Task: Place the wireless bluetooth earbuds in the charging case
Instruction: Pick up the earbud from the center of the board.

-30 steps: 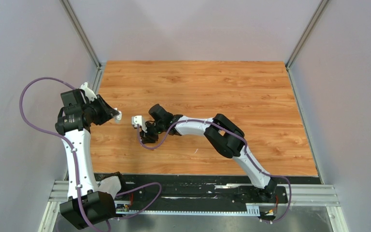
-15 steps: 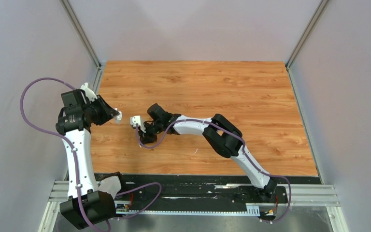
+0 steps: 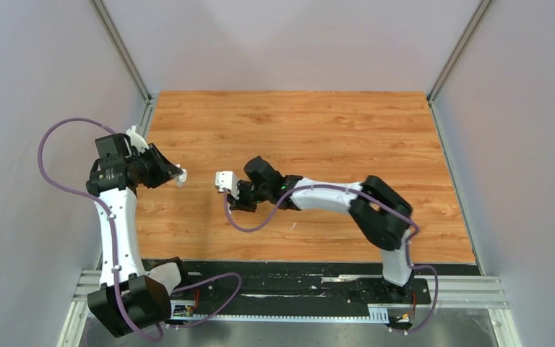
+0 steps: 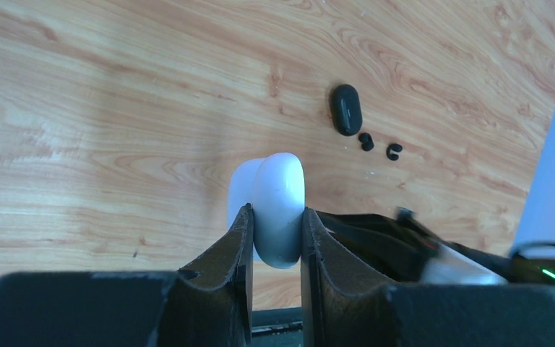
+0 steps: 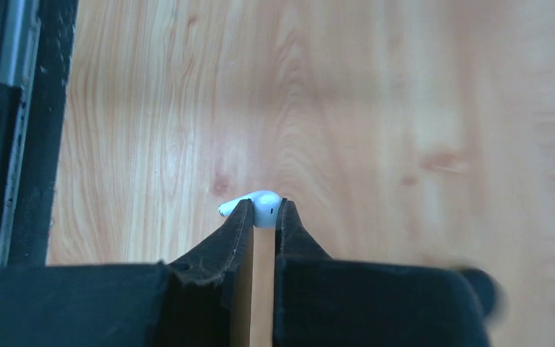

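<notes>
**White earbud gripped; the carry to the case comes next.**
The right pincer (image 5: 264, 207) is clenched on a small white short-stemmed earbud (image 5: 259, 201) above the wooden table (image 5: 405, 108). The left pincer (image 4: 275, 215) grasps a rounded white glossy charging case (image 4: 274, 184), left of centre in the top view. The next move likely calls for lining the stem up with the case's well. Since a second ago, the right pincer has closed and shifted rightward, widening the gap.
</notes>
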You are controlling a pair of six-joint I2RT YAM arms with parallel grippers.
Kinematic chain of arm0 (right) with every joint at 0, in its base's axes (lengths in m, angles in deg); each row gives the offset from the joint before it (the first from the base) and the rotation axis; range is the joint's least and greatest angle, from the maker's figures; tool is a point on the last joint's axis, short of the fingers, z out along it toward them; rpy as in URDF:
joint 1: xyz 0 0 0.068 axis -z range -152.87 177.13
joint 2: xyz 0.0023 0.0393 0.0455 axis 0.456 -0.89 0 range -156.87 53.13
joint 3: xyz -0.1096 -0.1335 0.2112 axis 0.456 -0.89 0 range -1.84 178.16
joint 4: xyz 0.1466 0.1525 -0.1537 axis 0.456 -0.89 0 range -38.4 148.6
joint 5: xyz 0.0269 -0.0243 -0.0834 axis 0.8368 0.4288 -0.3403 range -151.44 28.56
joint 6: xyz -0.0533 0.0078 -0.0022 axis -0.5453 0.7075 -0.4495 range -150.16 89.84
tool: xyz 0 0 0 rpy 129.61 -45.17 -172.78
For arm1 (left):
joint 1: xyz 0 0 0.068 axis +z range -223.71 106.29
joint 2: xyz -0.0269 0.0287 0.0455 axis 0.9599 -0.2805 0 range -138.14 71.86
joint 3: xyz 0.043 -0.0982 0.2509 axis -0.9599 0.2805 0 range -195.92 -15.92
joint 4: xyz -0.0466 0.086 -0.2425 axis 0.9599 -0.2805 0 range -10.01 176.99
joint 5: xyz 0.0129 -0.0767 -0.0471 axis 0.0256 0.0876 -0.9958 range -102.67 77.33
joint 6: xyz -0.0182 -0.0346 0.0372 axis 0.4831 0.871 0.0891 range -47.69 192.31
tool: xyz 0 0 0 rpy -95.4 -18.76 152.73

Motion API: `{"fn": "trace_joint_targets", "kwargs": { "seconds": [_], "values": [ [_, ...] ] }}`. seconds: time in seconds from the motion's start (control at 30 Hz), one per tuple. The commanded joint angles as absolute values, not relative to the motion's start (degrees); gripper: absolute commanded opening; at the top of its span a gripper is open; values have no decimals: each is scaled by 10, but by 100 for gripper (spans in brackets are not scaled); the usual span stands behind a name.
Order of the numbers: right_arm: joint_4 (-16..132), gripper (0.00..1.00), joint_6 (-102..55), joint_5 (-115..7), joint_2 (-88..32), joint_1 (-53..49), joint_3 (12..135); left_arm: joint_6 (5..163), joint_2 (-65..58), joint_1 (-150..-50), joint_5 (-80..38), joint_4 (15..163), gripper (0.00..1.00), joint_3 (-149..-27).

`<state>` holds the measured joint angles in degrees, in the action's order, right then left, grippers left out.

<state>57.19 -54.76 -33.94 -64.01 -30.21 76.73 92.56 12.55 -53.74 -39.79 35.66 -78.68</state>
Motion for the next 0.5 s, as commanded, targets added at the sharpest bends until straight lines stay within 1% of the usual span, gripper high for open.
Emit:
{"fn": "trace_joint_targets", "kwargs": {
  "seconds": [0.0, 0.13, 0.23, 0.33, 0.47],
  "values": [
    [729, 0, -554, -444, -445, -302, 680, 935, 103, -541, -455, 373, 0, -782],
    [811, 0, -617, -489, -337, -304, 605, 963, 82, -583, -513, 394, 0, -786],
    [876, 0, -703, -491, -284, -310, 563, 1002, 61, -621, -564, 439, 0, -790],
    [944, 0, -784, -483, -253, -320, 524, 1027, 40, -661, -627, 471, 0, -796],
    [1043, 0, -893, -478, -256, -340, 473, 1071, 18, -692, -700, 516, 0, -799]
  ]
}}
